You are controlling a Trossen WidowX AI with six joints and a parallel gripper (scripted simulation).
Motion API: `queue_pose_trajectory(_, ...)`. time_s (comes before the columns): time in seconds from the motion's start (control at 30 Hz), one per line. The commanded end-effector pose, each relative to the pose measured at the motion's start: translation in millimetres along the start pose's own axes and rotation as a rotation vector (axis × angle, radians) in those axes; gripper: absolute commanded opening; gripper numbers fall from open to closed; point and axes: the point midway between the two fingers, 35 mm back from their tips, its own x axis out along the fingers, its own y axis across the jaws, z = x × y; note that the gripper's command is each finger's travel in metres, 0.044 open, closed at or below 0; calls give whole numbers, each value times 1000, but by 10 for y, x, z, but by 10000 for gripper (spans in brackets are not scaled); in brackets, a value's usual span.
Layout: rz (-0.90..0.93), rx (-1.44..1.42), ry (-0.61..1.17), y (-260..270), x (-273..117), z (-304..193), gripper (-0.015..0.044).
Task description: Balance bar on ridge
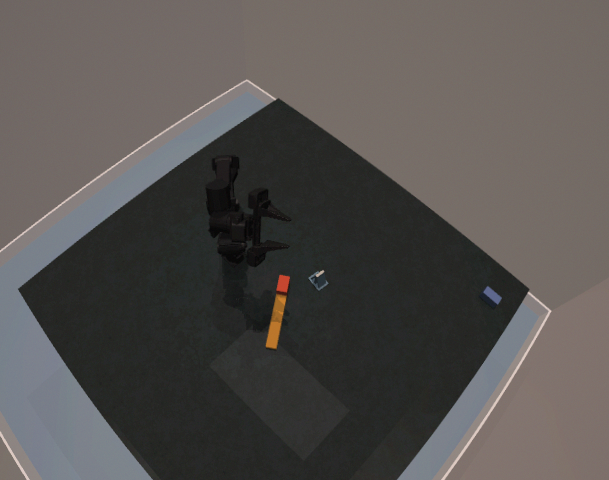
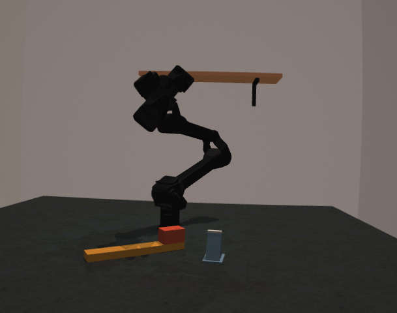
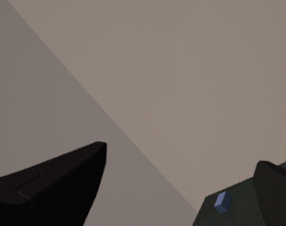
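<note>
The orange bar (image 1: 273, 333) (image 2: 114, 252) lies flat on the table, with a red block (image 1: 283, 284) (image 2: 171, 235) on one end. The ridge (image 1: 321, 279) (image 2: 214, 245) is a blue-grey upright with a pale top edge on a small square base. It stands beside the red-block end of the bar, apart from it. My gripper (image 1: 290, 233) (image 3: 182, 162) is open and empty, raised high above the table, with its fingers wide apart. In the exterior view its fingertips cannot be made out. Neither bar nor ridge shows in the wrist view.
A small blue block (image 1: 491, 296) (image 3: 222, 201) lies near the far right corner of the table (image 1: 397, 289) (image 2: 293, 263). In the exterior view a brown shelf (image 2: 225, 77) with a black bracket (image 2: 253, 94) is on the wall behind the arm.
</note>
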Motion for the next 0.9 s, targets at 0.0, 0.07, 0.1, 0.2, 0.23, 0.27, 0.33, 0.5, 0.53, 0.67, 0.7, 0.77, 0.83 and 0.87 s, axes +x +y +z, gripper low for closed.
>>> queue_pose_trajectory(0.0,-48,68,-22,-132,70,108,315)
queue_pose_trajectory(0.07,-76,104,-31,-206,105,155,315)
queue_pose_trajectory(0.1,-91,121,-35,-245,123,176,315)
queue_pose_trajectory(0.2,-138,173,-45,-366,173,229,315)
queue_pose_trajectory(0.23,-155,189,-48,-408,190,244,315)
queue_pose_trajectory(0.27,-172,206,-50,-451,206,257,315)
queue_pose_trajectory(0.33,-208,237,-53,-538,237,278,315)
queue_pose_trajectory(0.5,-305,310,-53,-765,306,303,315)
queue_pose_trajectory(0.53,-325,323,-52,-811,319,303,315)
queue_pose_trajectory(0.67,-411,373,-42,-996,362,285,315)
queue_pose_trajectory(0.7,-433,385,-38,-1042,372,277,315)
queue_pose_trajectory(0.77,-478,406,-29,-1134,388,257,315)
queue_pose_trajectory(0.83,-525,426,-19,-1224,401,230,315)
queue_pose_trajectory(0.87,-549,436,-13,-1269,406,215,315)
